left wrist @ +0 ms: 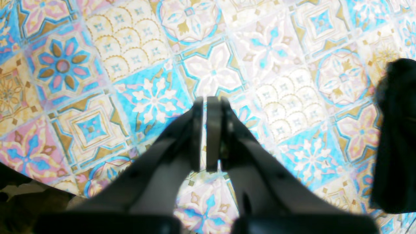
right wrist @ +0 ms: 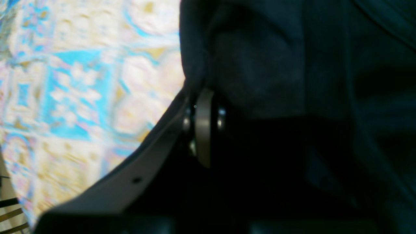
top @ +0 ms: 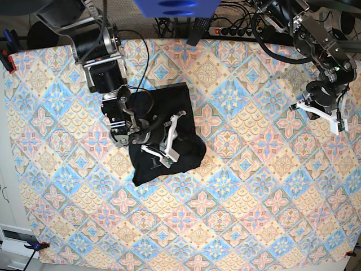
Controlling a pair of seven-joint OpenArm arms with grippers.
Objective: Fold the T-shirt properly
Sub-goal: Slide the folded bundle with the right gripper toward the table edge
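Observation:
The black T-shirt (top: 169, 99) lies crumpled in a rough rectangle on the left half of the table, bunched up at its lower right. My right gripper (top: 171, 151) is over that bunched part. In the right wrist view its fingers (right wrist: 203, 130) are closed together with black T-shirt cloth (right wrist: 260, 65) at the tips (right wrist: 205, 97); the far finger is hidden in dark cloth. My left gripper (top: 330, 117) hangs above the table's right edge, far from the shirt. In the left wrist view it is shut and empty (left wrist: 204, 100) over bare tablecloth.
A patterned tile-print tablecloth (top: 242, 186) covers the table. A power strip and cables (top: 225, 31) lie by the lower left corner. A dark blurred shape (left wrist: 396, 136) fills the right side of the left wrist view. The table edge shows at lower left (left wrist: 19, 182).

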